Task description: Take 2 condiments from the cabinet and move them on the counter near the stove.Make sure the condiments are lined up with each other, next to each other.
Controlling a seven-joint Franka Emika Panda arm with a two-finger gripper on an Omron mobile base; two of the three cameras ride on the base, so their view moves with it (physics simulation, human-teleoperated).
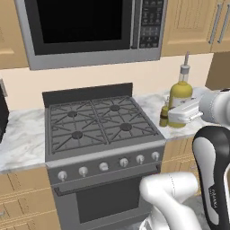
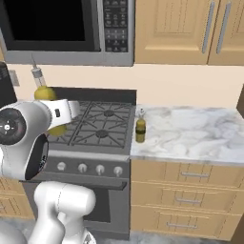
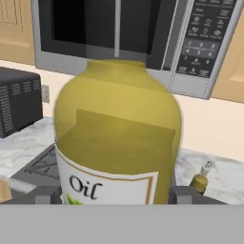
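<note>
The pincer (image 3: pixel 114 198) is gripping the yellow bottle (image 3: pixel 116 138), its two dark fingertips (image 3: pixel 45 195) pressing against the lower body on either side, level with the white label reading "Oil". In the left base view the pincer (image 1: pixel 185 112) is holding this yellow bottle (image 1: pixel 180 92) upright, the slim pourer pointing up against the cream wall. Seen there, it is hanging over the counter (image 1: pixel 155 101) just right of the stove (image 1: pixel 101 123); the right base view puts the yellow bottle (image 2: pixel 44 93) in front of the stove's (image 2: pixel 102 124) left side, so whether its base is touching any surface cannot be told. The olive-green bottle (image 2: pixel 140 129) is standing upright on the marble counter (image 2: pixel 190 131) just beside the stove's right edge; in the left base view this olive-green bottle (image 1: pixel 164 116) is showing just left of the white hand. Above the stove, the microwave (image 1: pixel 90 27) is sitting between light-wood door cabinets (image 2: pixel 181 28).
</note>
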